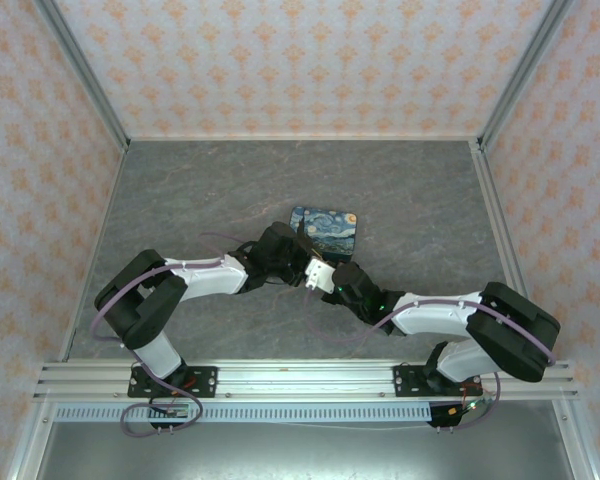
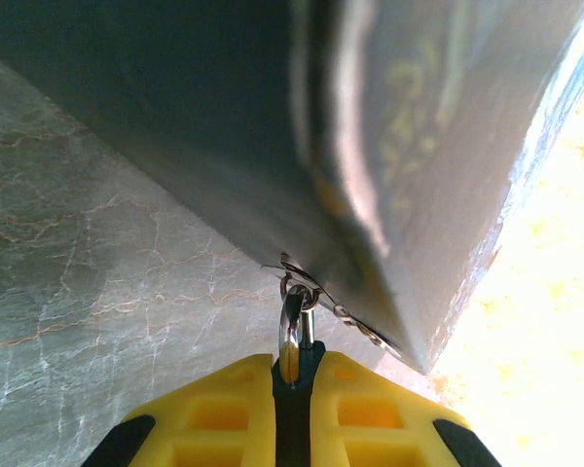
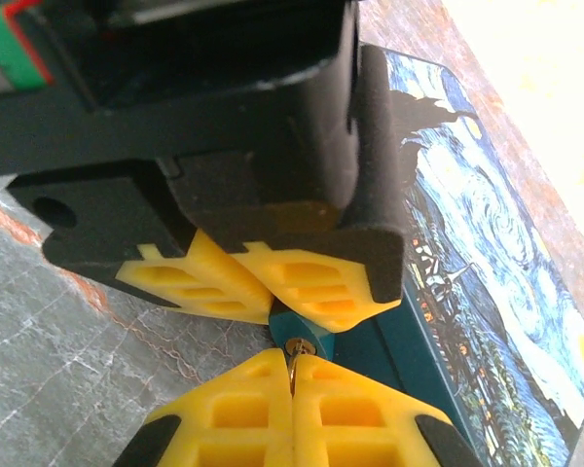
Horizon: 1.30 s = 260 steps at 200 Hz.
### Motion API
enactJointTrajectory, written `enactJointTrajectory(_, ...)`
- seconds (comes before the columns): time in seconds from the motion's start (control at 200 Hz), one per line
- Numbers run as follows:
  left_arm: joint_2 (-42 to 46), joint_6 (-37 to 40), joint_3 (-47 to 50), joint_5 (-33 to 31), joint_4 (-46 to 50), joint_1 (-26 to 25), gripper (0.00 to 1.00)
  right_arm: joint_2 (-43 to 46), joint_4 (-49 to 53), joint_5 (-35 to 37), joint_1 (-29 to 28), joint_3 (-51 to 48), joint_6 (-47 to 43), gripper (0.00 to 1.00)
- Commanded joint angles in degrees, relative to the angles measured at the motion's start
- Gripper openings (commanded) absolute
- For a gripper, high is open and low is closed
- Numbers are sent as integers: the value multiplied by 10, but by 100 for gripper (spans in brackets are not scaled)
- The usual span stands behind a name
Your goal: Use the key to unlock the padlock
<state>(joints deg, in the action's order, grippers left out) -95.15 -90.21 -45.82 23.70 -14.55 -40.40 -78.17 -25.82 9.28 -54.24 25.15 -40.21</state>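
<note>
Right wrist: key meets padlock between two pincers
Right pincer is clamped on the key at its tips. Just beyond, the left pincer grips the padlock, probably steadying it for the turn.

We are looking into a lab test cell, not a home: a left arm and right arm bolted to an aluminium rail at 6 o'clock, a grey marbled table, and wallpapered panels in metal frames at 9, 12 and 3 o'clock.
</note>
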Motion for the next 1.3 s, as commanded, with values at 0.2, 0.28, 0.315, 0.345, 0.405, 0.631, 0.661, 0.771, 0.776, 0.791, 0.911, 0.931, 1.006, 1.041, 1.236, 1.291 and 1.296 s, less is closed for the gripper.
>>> enactJointTrajectory(0.2,0,-9,-12,20,-25,-6,0,-22,-70,-11,-1,14,128,0)
enactJointTrajectory(0.28,-1,-9,-12,20,-24,-6,0,-36,-86,-15,-1,12,153,0)
enactJointTrajectory(0.315,-1,-9,-12,20,-24,-6,0,-41,-91,-17,-1,12,163,0)
enactJointTrajectory(0.345,-1,-9,-11,20,-24,-6,0,-44,-94,-19,0,13,172,0)
enactJointTrajectory(0.405,-3,-8,-12,19,-24,-6,0,-50,-94,-21,2,15,197,0)
enactJointTrajectory(0.631,-13,-4,-13,17,-21,-6,0,-63,-96,-32,4,23,299,0)
enactJointTrajectory(0.661,-13,-2,-13,17,-21,-6,0,-67,-99,-32,4,23,309,0)
enactJointTrajectory(0.771,-17,4,-14,15,-20,-6,10,-76,-110,-32,4,19,344,0)
enactJointTrajectory(0.776,-16,5,-13,15,-19,-6,11,-76,-110,-32,4,19,346,0)
enactJointTrajectory(0.791,-16,6,-13,15,-18,-6,13,-77,-111,-31,4,18,350,0)
enactJointTrajectory(0.911,-14,8,-10,13,-20,-6,23,-85,-130,-30,4,9,390,0)
enactJointTrajectory(0.931,-14,8,-9,13,-20,-6,25,-86,-136,-30,4,6,398,0)
enactJointTrajectory(1.006,-13,9,-9,12,-18,-6,34,-89,-154,-28,4,-4,427,0)
enactJointTrajectory(1.041,-13,9,-7,12,-19,-5,39,-91,-163,-30,4,-8,437,0)
enactJointTrajectory(1.236,-5,8,3,8,-26,-3,56,-99,-207,-37,4,-32,487,0)
enactJointTrajectory(1.291,1,11,7,5,-24,-1,59,-100,-217,-41,4,-37,500,0)
enactJointTrajectory(1.296,2,12,7,5,-24,-1,59,-100,-218,-41,4,-38,501,0)
